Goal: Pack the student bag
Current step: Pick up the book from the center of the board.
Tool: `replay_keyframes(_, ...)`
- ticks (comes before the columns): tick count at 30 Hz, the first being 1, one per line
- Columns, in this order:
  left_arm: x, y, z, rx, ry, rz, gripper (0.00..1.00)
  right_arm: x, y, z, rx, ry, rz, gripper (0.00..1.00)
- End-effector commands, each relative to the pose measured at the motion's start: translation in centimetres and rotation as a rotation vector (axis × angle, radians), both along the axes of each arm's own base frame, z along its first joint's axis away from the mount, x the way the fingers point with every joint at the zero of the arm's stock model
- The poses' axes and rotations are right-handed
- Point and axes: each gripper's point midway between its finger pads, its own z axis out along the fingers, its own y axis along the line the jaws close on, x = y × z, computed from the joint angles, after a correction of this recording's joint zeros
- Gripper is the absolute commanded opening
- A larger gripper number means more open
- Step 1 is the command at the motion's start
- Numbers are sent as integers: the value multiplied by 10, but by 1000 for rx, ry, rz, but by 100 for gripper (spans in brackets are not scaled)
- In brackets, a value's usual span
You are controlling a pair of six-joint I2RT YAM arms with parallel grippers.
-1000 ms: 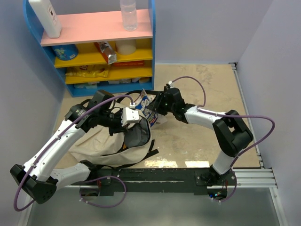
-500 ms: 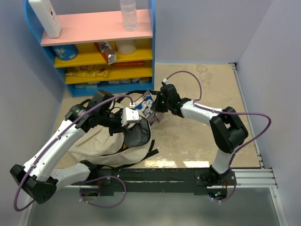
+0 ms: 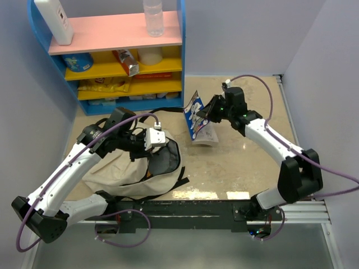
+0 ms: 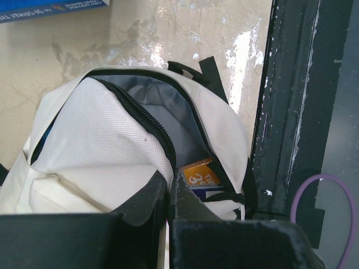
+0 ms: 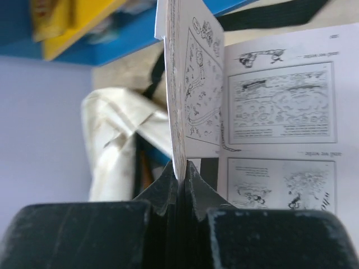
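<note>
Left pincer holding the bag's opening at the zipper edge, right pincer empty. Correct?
Not quite. The right pincer isn't empty: it is shut on pages of an open booklet, as the right wrist view shows. The left pincer does hold the student bag at the zipper edge.

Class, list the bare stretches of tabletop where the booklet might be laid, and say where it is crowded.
One bare patch of table lies between the student bag, the right arm and the near rail. Another lies beyond the right gripper holding the booklet, between shelf and right wall. The left is crowded: bag, straps, left gripper.
</note>
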Motion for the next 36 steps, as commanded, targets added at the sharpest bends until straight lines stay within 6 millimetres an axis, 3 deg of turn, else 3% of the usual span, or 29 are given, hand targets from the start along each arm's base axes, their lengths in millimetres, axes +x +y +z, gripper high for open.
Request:
replay_keyframes(1,7,-17,30,-108,-107,-43,3,-41,30,54,230,-21,163,0)
replay_keyframes(6,14,-15,31,-98,-130,-14,2,-73,32,97,347,-61,204,0)
replay_keyframes(12,30,-14,40,-103,-171,63,0,-116,44,123,398,-55,265,0)
replay_keyframes(17,33,-13,42,-101,-178,80,0,-141,48,108,407,-3,271,0)
replay_keyframes(18,33,-13,44,-104,-181,85,0,-145,45,93,395,28,261,0)
replay_keyframes(20,35,-12,47,-104,-193,94,0,-151,39,85,399,32,243,0)
replay_keyframes(21,35,-11,49,-106,-195,99,0,-156,37,65,385,73,233,0)
replay_keyframes(24,33,-13,49,-115,-184,92,0,-161,41,53,436,96,235,0)
replay_keyframes(31,29,-14,46,-109,-168,64,0,-160,56,63,463,84,256,0)
replay_keyframes(36,23,-17,41,-111,-137,30,0,-154,93,79,528,84,309,0)
